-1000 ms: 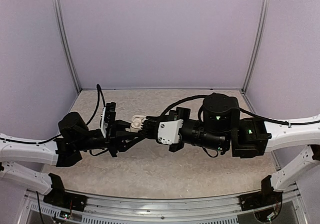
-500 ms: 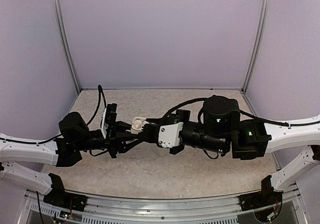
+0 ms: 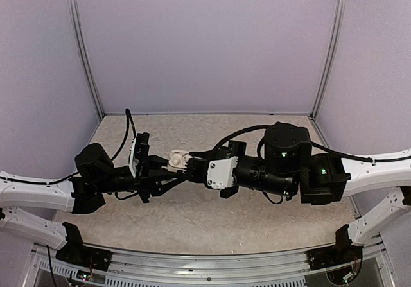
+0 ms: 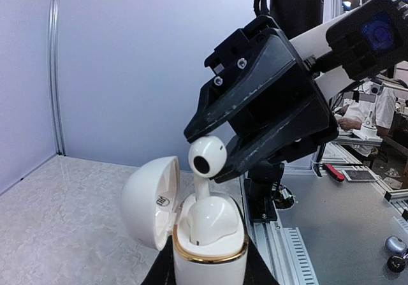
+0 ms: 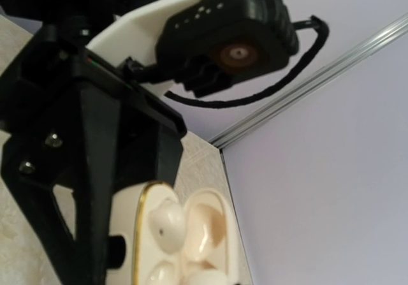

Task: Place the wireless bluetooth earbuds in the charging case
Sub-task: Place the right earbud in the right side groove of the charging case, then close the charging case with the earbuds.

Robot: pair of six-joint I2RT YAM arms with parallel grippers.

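Step in hand: seating white earbud (image 4: 207,157) in charging case (image 4: 210,231).
Stem down in socket, head still proud of gold rim.
Left gripper (image 4: 209,266) clamped on case body, lid (image 4: 150,202) open.
Right gripper (image 4: 205,155): tips flank earbud head; pinching or slack, cannot tell.
Next, likely: free earbud, press head flush.

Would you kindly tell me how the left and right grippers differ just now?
The left gripper is shut on the base of the charging case; the right gripper straddles the head of the earbud, its grip unclear. The left one reaches in from the left, the right one from the opposite side. Both are black-fingered.
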